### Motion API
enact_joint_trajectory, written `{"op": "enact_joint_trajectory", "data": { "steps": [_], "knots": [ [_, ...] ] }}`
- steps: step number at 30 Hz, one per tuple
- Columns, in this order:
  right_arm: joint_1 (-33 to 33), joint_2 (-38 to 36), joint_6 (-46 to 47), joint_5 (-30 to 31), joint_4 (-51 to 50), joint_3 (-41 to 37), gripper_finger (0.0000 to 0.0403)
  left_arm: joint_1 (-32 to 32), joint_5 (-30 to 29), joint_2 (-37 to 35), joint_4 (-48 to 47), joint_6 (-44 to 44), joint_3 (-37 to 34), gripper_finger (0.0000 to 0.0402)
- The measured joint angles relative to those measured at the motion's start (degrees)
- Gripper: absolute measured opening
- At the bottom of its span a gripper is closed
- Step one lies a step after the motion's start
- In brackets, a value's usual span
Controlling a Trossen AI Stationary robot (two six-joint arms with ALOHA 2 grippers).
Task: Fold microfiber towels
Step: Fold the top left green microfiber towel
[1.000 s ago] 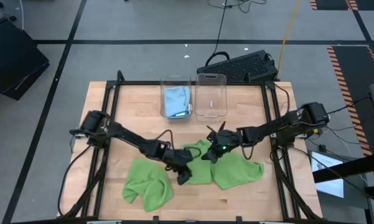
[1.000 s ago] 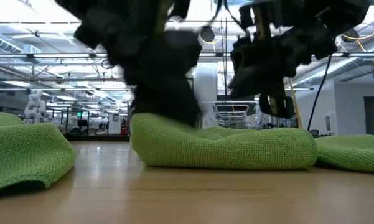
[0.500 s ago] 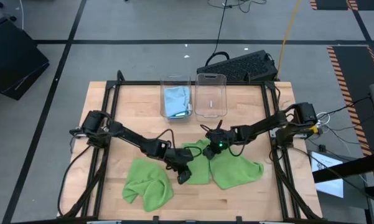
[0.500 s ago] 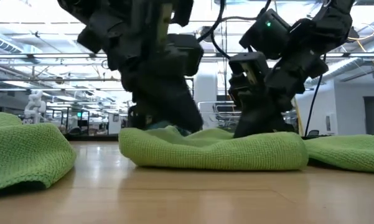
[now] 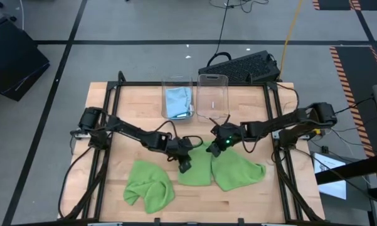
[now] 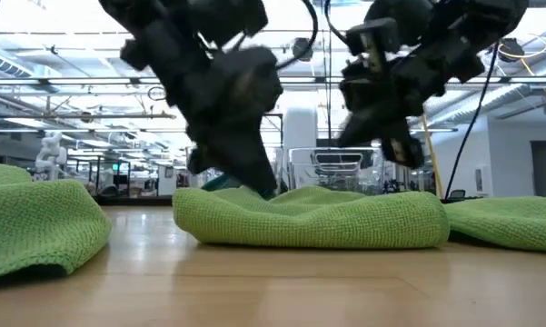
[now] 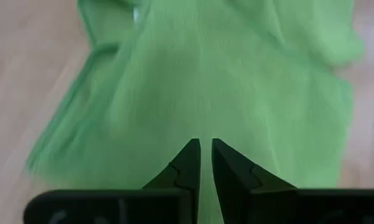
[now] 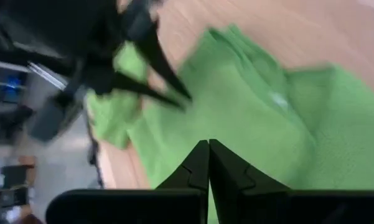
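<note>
A lime green towel (image 5: 196, 171) lies rumpled on the wooden table between my two grippers, and shows as a low mound (image 6: 318, 218) in the low view. My left gripper (image 5: 185, 166) is down at its left part, nearly shut on the cloth (image 7: 205, 144). My right gripper (image 5: 214, 149) hangs shut just above the towel's far right corner (image 6: 402, 156), with nothing between its fingers (image 8: 208, 144). Two more green towels lie crumpled, one at the right (image 5: 239, 171) and one at the near left (image 5: 148, 186). A light blue towel (image 5: 177, 100) sits in a clear bin. My left gripper meets the top of the middle green towel near its left end (image 6: 251, 188), slanting down from the table's left. The fingertips (image 7: 190, 152) stand a narrow slit apart against the cloth. Whether they pinch a fold or only press I cannot tell. The towel lies on the table.
Two clear bins stand at the table's far middle, the left one (image 5: 177, 97) with the blue towel, the right one (image 5: 212, 95) with nothing in it. A black frame (image 5: 175, 83) runs around the tabletop. Bare wood shows along the near edge (image 5: 201, 207).
My right gripper dipped onto the middle towel, then rose clear of it again without cloth. My left gripper has moved toward the table's far edge along the towel, staying low on it. The towel has stayed on the table.
</note>
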Motion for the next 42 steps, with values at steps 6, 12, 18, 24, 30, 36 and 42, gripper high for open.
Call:
{"op": "enact_joint_trajectory", "data": {
  "steps": [6, 12, 18, 24, 30, 36, 42],
  "knots": [
    [2.60, -2.09, 0.93, -0.01, -3.64, -0.31, 0.0001, 3.31, 1.61, 1.34, 1.21, 0.47, -1.47, 0.0042],
    [7.72, -2.82, 1.78, 0.26, -3.93, -0.33, 0.0001, 3.75, 7.11, -2.30, -0.63, 0.64, -1.41, 0.0042],
    [14.17, -3.44, -0.71, 0.58, -2.59, -0.47, 0.0002, -1.41, 2.01, -8.80, -3.11, -0.17, -1.29, 0.0042],
    [20.40, -3.49, -9.66, 6.04, -1.96, -0.40, 0.0024, -10.56, -3.99, -10.90, 0.80, -0.42, -1.31, 0.0042],
    [23.46, -2.67, -24.47, 9.18, -1.87, -0.42, 0.0100, -19.26, -11.29, -10.50, 1.00, 4.81, -1.25, 0.0059],
    [24.17, 1.04, -30.83, 9.24, 1.10, -0.40, 0.0171, -23.57, -10.17, -10.34, -4.21, 8.26, -1.23, 0.0172],
    [25.37, 5.41, -33.88, 12.62, 7.58, -0.40, 0.0218, -25.04, -16.41, -8.96, -12.96, 16.62, -1.23, 0.0268]
  ]
}}
